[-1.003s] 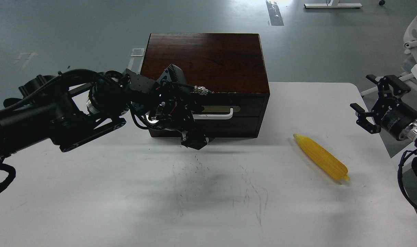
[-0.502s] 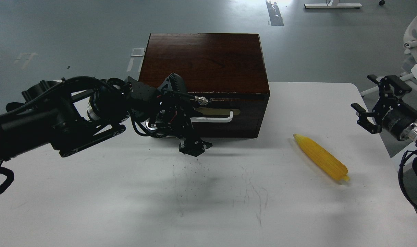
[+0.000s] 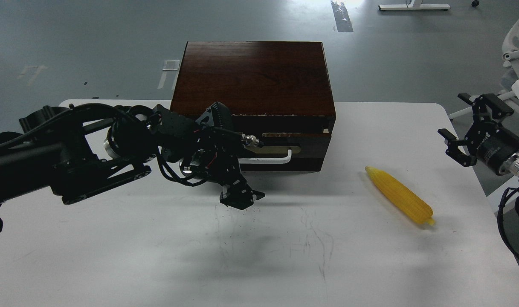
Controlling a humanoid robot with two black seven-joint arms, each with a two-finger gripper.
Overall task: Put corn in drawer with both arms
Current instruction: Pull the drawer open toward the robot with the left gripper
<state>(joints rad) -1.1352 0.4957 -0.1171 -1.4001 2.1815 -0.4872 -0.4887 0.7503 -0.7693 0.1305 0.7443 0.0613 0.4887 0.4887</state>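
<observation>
The yellow corn (image 3: 399, 195) lies on the white table (image 3: 114, 256) at the right, with nothing touching it. The dark wooden box (image 3: 255, 76) stands at the table's back. Its drawer (image 3: 310, 143) is pulled out a little, with a dark gap under the box top. My left gripper (image 3: 241, 198) is at the left end of the white bar handle (image 3: 272, 158) and hides that end. Its claw fingers reach down in front of the drawer, open at the handle. My right gripper (image 3: 466, 128) is open and empty, hovering past the table's right edge, above and right of the corn.
The table's right edge (image 3: 485, 192) runs just under my right gripper. A white chair (image 3: 517, 47) stands on the floor at the far right. The grey floor lies behind the box.
My left gripper has drawn back toward me and the drawer front and handle have come out with it. The corn and my right gripper have stayed almost still.
</observation>
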